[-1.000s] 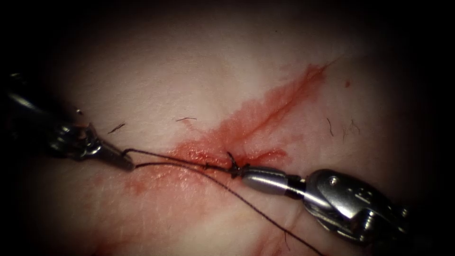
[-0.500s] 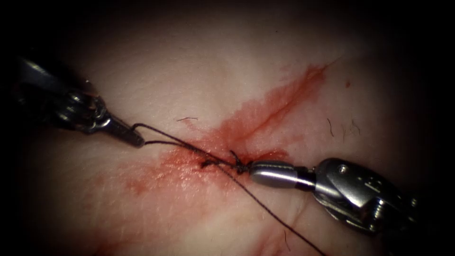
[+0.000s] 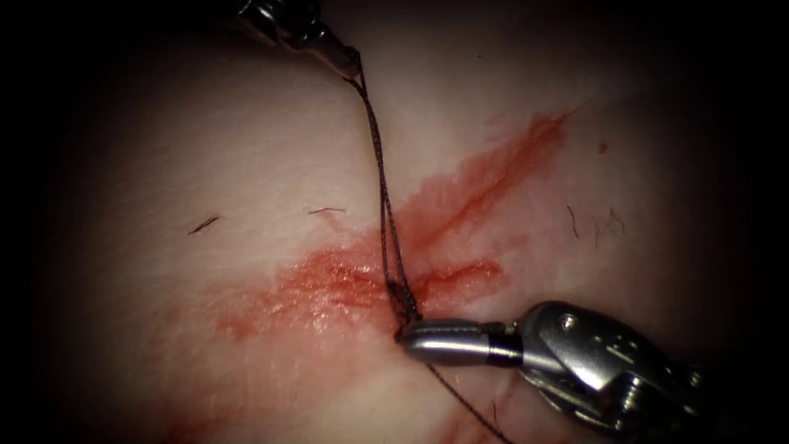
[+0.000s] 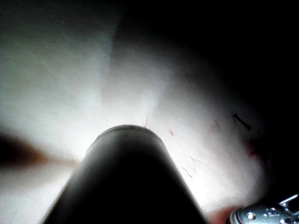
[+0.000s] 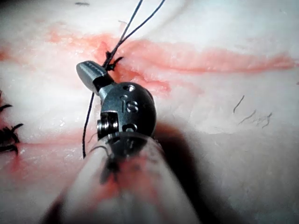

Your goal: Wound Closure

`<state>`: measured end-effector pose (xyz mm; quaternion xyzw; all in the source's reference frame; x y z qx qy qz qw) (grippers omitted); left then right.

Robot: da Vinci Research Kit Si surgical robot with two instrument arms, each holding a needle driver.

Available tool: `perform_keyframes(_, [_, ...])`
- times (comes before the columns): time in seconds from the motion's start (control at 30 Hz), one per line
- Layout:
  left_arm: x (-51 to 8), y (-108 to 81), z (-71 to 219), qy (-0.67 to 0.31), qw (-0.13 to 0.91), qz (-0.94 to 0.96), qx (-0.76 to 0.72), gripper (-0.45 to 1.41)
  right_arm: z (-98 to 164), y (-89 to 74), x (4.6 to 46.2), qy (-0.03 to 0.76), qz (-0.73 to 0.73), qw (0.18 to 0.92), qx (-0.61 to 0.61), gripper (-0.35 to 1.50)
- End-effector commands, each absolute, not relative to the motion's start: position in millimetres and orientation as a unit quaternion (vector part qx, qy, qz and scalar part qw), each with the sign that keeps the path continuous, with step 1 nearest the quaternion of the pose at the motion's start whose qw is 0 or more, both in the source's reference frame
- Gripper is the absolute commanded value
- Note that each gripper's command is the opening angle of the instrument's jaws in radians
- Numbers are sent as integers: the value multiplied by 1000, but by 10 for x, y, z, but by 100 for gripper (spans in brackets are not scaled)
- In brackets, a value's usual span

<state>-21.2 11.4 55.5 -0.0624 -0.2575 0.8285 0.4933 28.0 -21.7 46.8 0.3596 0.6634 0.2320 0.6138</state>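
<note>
Endoscope first: the left tool [image 3: 349, 64] sits up at the top edge, jaws closed on the thread [image 3: 385, 197], which runs as two strands down to a dark knot [image 3: 403, 302] at the cut [image 3: 460, 201]. The right tool [image 3: 408, 337] lies just below the knot, jaws closed with the tip right against it; can't tell if it actually pinches thread there. A loose strand trails off toward the bottom edge. Red fluid [image 3: 329, 284] spreads left of the knot. Plenty of bare tissue [image 3: 205, 148] on the left, less on the right where the tool body sits. I can't spot the needle.

Left wrist: mostly its own dark shaft [image 4: 126, 182] over bright tissue.

Right wrist: closest look at the knot [image 5: 111, 59], with the closed jaws touching it, two strands going up and one hanging alongside the tool.
</note>
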Motion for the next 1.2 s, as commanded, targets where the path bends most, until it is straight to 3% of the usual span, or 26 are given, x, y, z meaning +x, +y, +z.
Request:
perform_keyframes(0.03, [-219,117,563,-252,494,830,-61,-45,470,-218,287,664,219,611,371,-35])
perform_keyframes(0.33, [-222,127,579,-182,496,847,-56,-45,468,-236,287,645,79,633,420,-35])
perform_keyframes(0.73, [-217,146,585,-151,495,854,-52,-45,444,-237,293,624,-157,685,343,-35])
perform_keyframes(1.2, [-220,155,588,-137,492,858,-56,-45,441,-274,304,502,-407,706,288,-35])
